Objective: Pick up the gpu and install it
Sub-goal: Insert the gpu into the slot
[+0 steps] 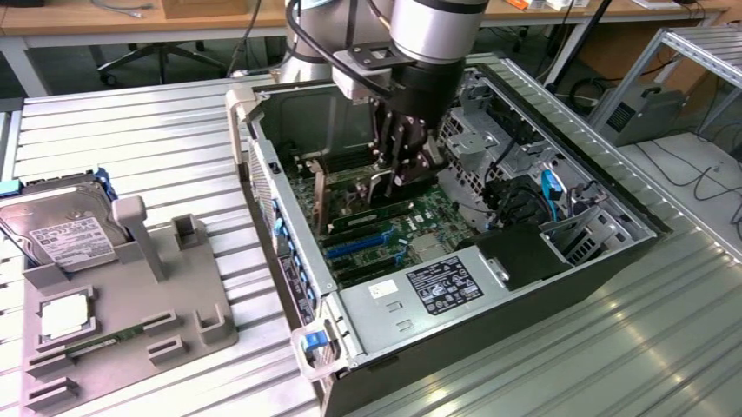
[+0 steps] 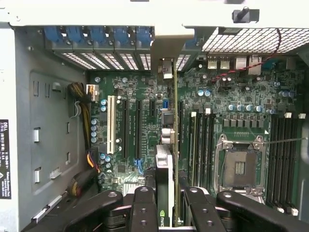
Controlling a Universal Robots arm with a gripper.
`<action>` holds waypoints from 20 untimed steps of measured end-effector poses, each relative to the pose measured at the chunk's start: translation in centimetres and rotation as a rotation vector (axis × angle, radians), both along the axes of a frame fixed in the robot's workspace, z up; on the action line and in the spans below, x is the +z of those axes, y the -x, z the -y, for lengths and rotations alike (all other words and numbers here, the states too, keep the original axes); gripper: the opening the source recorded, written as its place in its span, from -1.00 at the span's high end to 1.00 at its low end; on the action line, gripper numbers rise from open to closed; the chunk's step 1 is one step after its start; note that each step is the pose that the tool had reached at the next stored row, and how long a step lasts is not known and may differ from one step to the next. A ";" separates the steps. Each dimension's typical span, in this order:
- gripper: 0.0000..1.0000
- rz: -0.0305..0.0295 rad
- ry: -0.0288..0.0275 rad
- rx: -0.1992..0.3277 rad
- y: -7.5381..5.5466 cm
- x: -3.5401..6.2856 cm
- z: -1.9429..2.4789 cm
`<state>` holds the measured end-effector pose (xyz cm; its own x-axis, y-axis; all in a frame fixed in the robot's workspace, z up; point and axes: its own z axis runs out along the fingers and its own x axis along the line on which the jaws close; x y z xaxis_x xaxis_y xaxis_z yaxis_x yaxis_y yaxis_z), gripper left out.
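Note:
The gpu (image 2: 165, 186) is a thin dark card seen edge-on in the wrist view, standing upright over the green motherboard (image 2: 145, 96) inside the open computer case (image 1: 267, 174). Its silvery end bracket (image 2: 166, 48) reaches the row of rear slot openings with blue clips. My gripper (image 2: 166, 210) is shut on the card, with a black finger (image 2: 145, 208) on each side. In the exterior view the gripper (image 1: 406, 169) hangs down inside the case above the motherboard's middle, and the gpu (image 1: 368, 182) runs from it toward the case's rear wall. Whether the card sits in a slot I cannot tell.
An open CPU socket (image 2: 240, 169) and memory slots (image 2: 203, 145) lie beside the card. A drive cage (image 1: 487, 139) and blue cables (image 1: 551, 195) crowd the case's far side. On the exterior view's left, a grey fixture (image 1: 174, 295) holds a hard drive (image 1: 64, 230), a processor (image 1: 64, 317) and a memory stick (image 1: 104, 341).

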<state>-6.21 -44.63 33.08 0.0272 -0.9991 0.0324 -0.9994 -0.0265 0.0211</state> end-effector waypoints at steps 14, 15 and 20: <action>0.45 0.0000 -0.0005 0.002 0.1 -2.75 0.00; 0.45 0.0000 -0.0007 0.002 0.2 -2.91 0.00; 0.45 0.0000 -0.0027 0.002 0.3 -3.65 0.00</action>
<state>-6.51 -44.63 29.43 0.0291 -0.9991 0.0297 -0.9994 -0.0285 0.0210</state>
